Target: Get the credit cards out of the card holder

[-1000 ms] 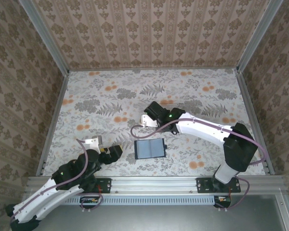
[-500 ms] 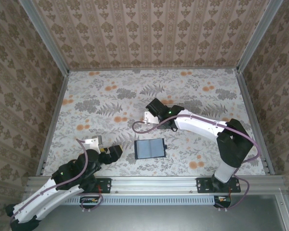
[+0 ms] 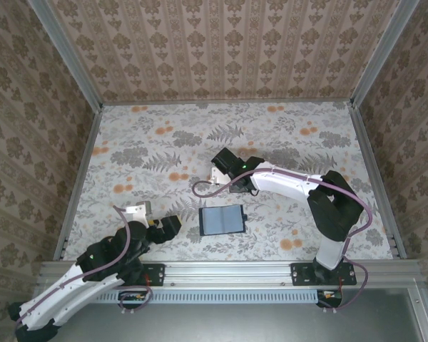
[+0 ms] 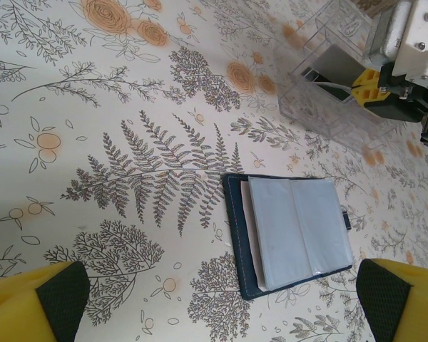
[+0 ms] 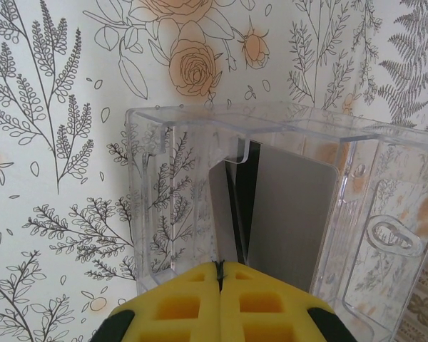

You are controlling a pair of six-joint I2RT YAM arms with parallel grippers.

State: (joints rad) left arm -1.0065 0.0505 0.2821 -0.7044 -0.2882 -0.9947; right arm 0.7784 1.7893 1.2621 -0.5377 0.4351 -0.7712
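The card holder (image 3: 222,220) lies open and flat on the table, dark navy with grey-blue panels (image 4: 296,231). A pale card edge (image 4: 246,217) peeks from under its left panel. Beyond it, my right gripper (image 3: 216,175) hangs over a clear plastic tray (image 5: 164,185). Its yellow fingers (image 5: 178,306) are shut on the near edge of a grey credit card (image 5: 228,214) that stands on edge inside the tray. A second credit card (image 5: 289,214) leans in the tray beside it. My left gripper (image 4: 214,317) is open and holds nothing, low and to the left of the card holder.
The clear tray (image 4: 321,85) stands just beyond the card holder, with the right arm's cable (image 3: 203,187) looping beside it. Metal rails and patterned walls (image 3: 78,164) enclose the floral table.
The right gripper has edged slightly left and further back over the tray, and its elbow has swung inward. The left arm and the card holder have not moved.
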